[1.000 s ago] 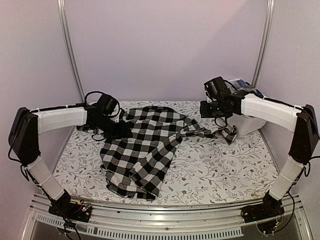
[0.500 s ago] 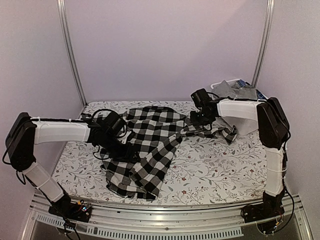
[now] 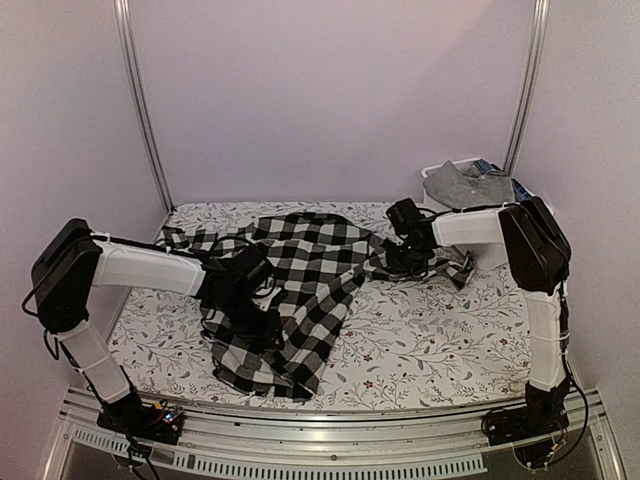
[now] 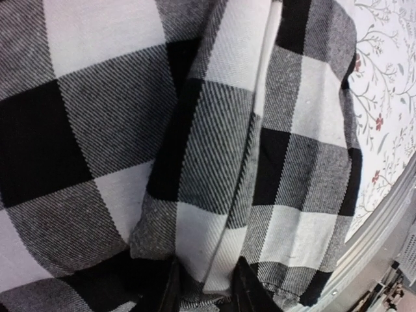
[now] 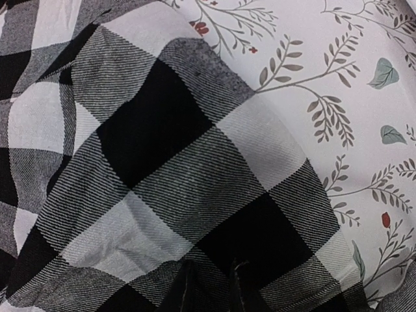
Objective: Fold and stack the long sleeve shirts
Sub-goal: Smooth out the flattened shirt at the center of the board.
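1. Both of my fingertip pairs were cut off at the bottom edge of my wrist views, and from above my own wrists hid them. On the left gripper, only two dark tips showed, with a raised fold of cloth between them, and I was closing on the checked shirt.
2. On the right gripper, two dark tips stood close together over black cloth. I could not tell whether they had closed on it.
3. My right arm crossed in front of the white bin at the far right and hid most of its wall. A grey shirt lay heaped on top, with a scrap of dark blue patterned cloth behind it, too small to make out.
4. Up close the checked cloth was a coarse twill with fine diagonal ribs. Its large squares were black, white and hatched grey. It was soft, and it lay in rounded ridges and overlapping layers rather than flat.
5. The table had a pale covering printed with thin leafy sprigs and small red flowers. A ribbed metal rail ran along its near edge.
6. The checked shirt lay crumpled across the middle of the table. Its body reached from the far edge down toward the near left, and the hem was bunched near the rail.
7. One sleeve trailed toward the far left. The other stretched right toward the bin, and my right gripper was down on that sleeve. My left gripper was on the body, left of centre.
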Available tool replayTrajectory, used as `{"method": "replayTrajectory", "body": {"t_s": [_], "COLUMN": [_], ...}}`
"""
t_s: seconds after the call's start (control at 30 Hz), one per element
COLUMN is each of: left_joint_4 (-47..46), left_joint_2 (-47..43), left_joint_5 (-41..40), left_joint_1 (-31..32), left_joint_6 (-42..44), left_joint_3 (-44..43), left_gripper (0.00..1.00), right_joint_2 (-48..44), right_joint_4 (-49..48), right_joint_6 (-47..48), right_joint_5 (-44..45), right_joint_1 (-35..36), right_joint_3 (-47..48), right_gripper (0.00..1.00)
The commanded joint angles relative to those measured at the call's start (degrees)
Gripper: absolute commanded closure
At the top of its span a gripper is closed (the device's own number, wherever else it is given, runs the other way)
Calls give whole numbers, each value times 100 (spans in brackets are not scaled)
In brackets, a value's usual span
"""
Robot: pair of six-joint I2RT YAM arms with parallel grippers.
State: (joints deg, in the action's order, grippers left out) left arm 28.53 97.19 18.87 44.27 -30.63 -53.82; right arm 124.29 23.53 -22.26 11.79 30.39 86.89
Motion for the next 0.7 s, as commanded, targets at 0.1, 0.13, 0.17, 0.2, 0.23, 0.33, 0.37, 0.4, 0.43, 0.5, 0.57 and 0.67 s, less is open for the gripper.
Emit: {"method": "replayTrajectory", "body": {"t_s": [0.1,0.13,0.17,0.2,0.23,0.33,0.37,0.4,0.43,0.5,0.57,0.67], "left_joint_4": [352,414,484,553,600,625,608,595,567,470,448,410], "left_joint_2": [56,21,-19,-69,-125,-218,-190,-84,22,313,702,1224], "left_joint_5": [-388,-407,-420,-411,-380,-22,264,455,610,883,1058,1165], "left_joint_1": [389,433,471,509,557,728,807,893,999,1224,1406,1568], "left_joint_6": [-31,-10,4,38,77,257,332,421,471,601,694,765], "left_joint_3": [-570,-676,-795,-937,-1064,-1459,-1579,-1753,-1875,-2129,-2448,-2800], "left_gripper": [100,100,100,100,100,100,100,100,100,100,100,80], "right_joint_2": [216,246,265,303,341,469,515,550,605,705,789,804], "right_joint_4": [-138,-138,-138,-138,-138,-102,-95,-83,-75,0,72,158], "right_joint_6": [58,71,87,103,139,231,262,321,365,484,591,696], "right_joint_5": [106,123,150,171,183,262,302,361,411,516,582,682], "right_joint_1": [-258,-292,-329,-371,-408,-523,-558,-592,-636,-735,-827,-878], "right_joint_3": [-19,-11,0,21,40,139,182,240,310,476,604,734], "right_gripper": [82,82,82,82,82,83,82,83,83,83,83,83]}}
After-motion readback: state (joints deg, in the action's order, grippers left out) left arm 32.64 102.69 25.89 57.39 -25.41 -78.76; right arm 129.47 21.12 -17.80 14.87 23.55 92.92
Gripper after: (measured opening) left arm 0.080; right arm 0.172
